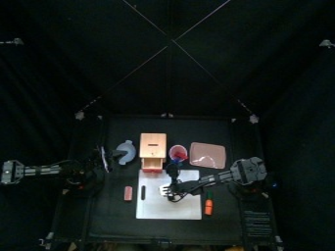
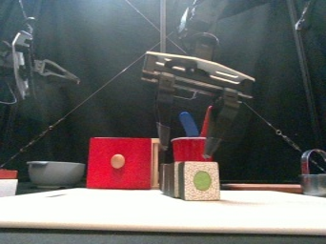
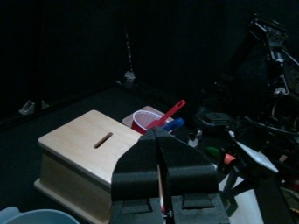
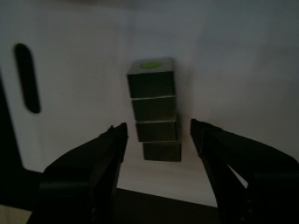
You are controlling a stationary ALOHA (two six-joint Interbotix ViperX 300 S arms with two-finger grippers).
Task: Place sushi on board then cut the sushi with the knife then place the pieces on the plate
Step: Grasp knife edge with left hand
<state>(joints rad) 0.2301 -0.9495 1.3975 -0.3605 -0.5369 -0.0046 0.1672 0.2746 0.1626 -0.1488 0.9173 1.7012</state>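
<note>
The sushi roll [image 2: 192, 180], a row of dark green blocks with a pale green-centred end, lies on the white cutting board [image 1: 157, 206]. My right gripper [image 2: 192, 143] hangs open just above it. In the right wrist view the roll [image 4: 156, 109] lies lengthwise between the spread jaws of the right gripper [image 4: 158, 131], and neither jaw touches it. A red cup [image 2: 189, 149] with a blue and a red knife stands behind the roll. The pink tray [image 1: 207, 154] lies at the back right. My left gripper [image 3: 158, 175] rests shut and empty at the table's left [image 1: 105, 165].
The wooden box [image 2: 121, 162] with its red drawer front stands behind the board, left of the cup. A blue-grey bowl [image 2: 53, 172] sits further left. A small red toy [image 1: 127, 193] lies left of the board and an orange one [image 1: 209, 206] right of it.
</note>
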